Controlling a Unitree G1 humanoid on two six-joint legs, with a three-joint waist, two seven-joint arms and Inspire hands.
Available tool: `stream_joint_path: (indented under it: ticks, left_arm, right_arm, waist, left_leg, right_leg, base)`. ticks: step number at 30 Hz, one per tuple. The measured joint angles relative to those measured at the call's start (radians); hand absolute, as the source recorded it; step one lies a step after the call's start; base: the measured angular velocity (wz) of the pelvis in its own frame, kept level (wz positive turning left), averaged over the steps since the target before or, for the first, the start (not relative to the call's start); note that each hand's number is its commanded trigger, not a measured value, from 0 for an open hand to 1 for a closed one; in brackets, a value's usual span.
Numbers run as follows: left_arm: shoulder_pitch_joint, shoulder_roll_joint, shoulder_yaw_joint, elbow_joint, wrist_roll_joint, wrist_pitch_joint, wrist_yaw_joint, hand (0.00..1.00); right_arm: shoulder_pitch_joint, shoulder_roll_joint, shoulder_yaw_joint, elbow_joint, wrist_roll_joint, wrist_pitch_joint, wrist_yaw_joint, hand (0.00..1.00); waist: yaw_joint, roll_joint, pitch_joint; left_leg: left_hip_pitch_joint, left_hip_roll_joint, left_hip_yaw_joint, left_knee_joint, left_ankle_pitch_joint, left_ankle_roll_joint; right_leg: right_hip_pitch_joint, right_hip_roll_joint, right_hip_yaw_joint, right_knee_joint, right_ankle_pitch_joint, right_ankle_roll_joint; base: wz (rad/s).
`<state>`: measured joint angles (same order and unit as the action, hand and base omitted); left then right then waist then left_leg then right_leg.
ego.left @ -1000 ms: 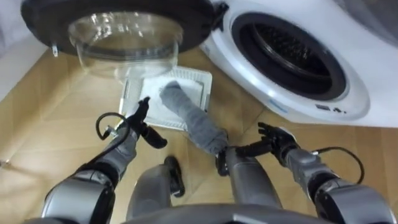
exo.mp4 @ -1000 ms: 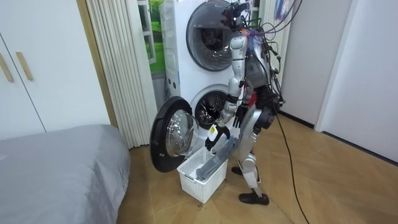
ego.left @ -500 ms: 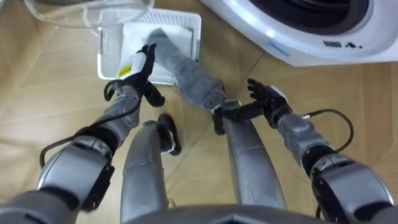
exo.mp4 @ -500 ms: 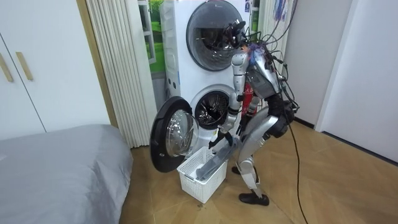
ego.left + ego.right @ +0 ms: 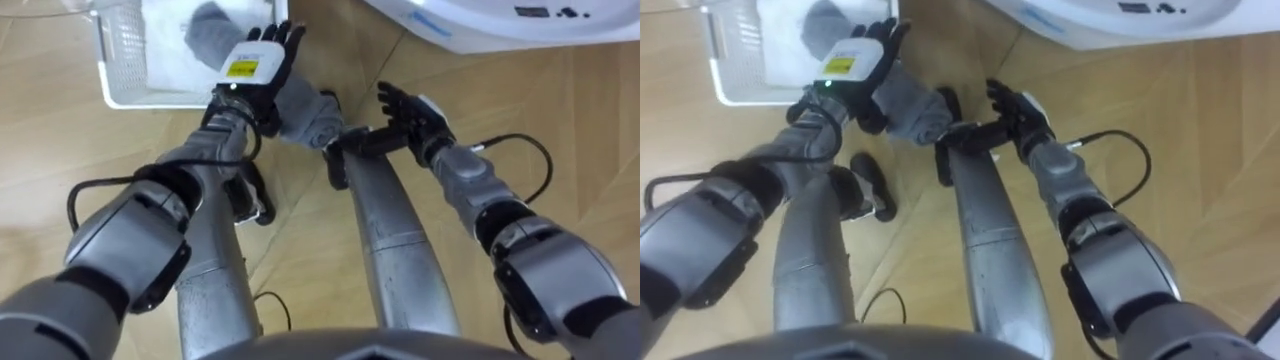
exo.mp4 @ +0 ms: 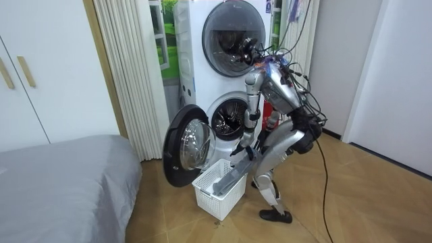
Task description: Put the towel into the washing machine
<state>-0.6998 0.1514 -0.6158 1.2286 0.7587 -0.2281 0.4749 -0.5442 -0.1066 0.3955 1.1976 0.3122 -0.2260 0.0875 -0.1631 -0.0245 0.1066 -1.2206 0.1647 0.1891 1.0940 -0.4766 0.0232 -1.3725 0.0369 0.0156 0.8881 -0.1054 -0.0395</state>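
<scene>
Left hand spread open over the towel

No print can be read anywhere. A yellow-and-white label lies on the back of the left hand, upper left of centre in the eye views, its print too small to make out. Small dark marks on the white washing machine, at the top right edge, are just as illegible.
</scene>
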Motion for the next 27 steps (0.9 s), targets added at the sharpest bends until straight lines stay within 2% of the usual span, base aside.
stream_joint_path:
  ticks: [3,7,10,16,18,19,20,21,27]
  left_arm:
    - [-0.011,0.013,-0.035,0.0,0.0,0.0,0.011,0.0]
    - [-0.031,0.015,-0.061,0.0,0.011,0.0,0.011,0.0]
    - [-0.038,0.017,-0.073,-0.001,0.018,0.002,-0.023,0.0]
    - [-0.039,0.019,-0.103,0.003,-0.043,0.012,-0.18,0.0]
    - [-0.044,0.02,-0.141,0.014,-0.089,0.024,-0.252,0.0]
    - [-0.048,0.021,-0.143,0.018,-0.101,0.026,-0.266,0.36]
    - [-0.054,0.027,-0.144,0.025,-0.112,0.027,-0.289,0.65]
    - [-0.057,0.029,-0.143,0.031,-0.125,0.034,-0.307,1.0]
    - [-0.08,0.026,-0.143,0.023,-0.139,0.056,-0.337,1.0]
  right_arm:
    - [-0.02,0.001,0.016,-0.002,0.007,-0.002,-0.003,0.0]
    - [-0.044,0.001,0.022,0.002,0.033,-0.003,0.001,0.0]
    - [-0.052,0.004,0.025,-0.003,0.042,-0.002,0.006,0.0]
    - [-0.065,0.032,0.055,0.006,0.032,0.0,0.037,0.0]
    - [-0.07,0.035,0.064,0.012,0.032,0.0,0.036,0.0]
    - [-0.073,0.037,0.064,0.012,0.031,0.0,0.035,0.0]
    - [-0.08,0.045,0.064,0.015,0.03,0.0,0.034,0.0]
    - [-0.087,0.055,0.063,0.022,0.027,0.001,0.033,0.0]
    - [-0.088,0.068,0.063,0.027,0.009,0.001,0.031,0.0]
  waist:
    - [-0.01,-0.003,0.0016]
    - [-0.016,-0.006,0.0035]
    - [-0.015,-0.012,0.0059]
    - [-0.025,-0.014,0.0063]
    - [-0.028,-0.02,0.0092]
    - [-0.031,-0.025,0.0108]
    - [-0.038,-0.033,0.0128]
    - [-0.047,-0.041,0.0117]
    - [-0.051,-0.048,0.008]
  left_leg:
    - [-0.026,0.0,-0.005,0.002,0.0,-0.001]
    - [-0.066,-0.002,-0.025,0.025,-0.01,-0.001]
    - [-0.081,-0.004,-0.032,0.045,-0.02,0.0]
    - [-0.093,-0.002,-0.038,0.054,-0.029,0.003]
    - [-0.093,-0.004,-0.038,0.053,-0.029,0.004]
    - [-0.093,-0.004,-0.038,0.052,-0.029,0.004]
    - [-0.093,-0.004,-0.038,0.052,-0.029,0.004]
    - [-0.093,-0.003,-0.038,0.051,-0.028,0.004]
    - [-0.091,-0.007,-0.038,0.045,-0.027,0.006]
  right_leg:
    - [-0.024,0.0,-0.003,0.0,-0.001,-0.001]
    - [-0.056,0.003,-0.013,0.012,-0.002,-0.003]
    - [-0.071,0.01,-0.015,0.031,-0.008,-0.002]
    - [-0.079,0.011,-0.017,0.03,-0.011,0.001]
    - [-0.079,0.003,-0.017,0.031,-0.012,0.001]
    - [-0.079,0.001,-0.017,0.031,-0.012,0.001]
    - [-0.079,-0.001,-0.017,0.031,-0.013,0.001]
    - [-0.079,-0.002,-0.018,0.031,-0.013,0.0]
    - [-0.077,-0.005,-0.018,0.026,-0.015,0.002]
  base:
    - [0.0]
    - [-0.06]
    - [-0.08]
    - [-0.03]
    - [0.0]
    - [0.03]
    - [0.04]
    - [0.03]
    - [0.0]
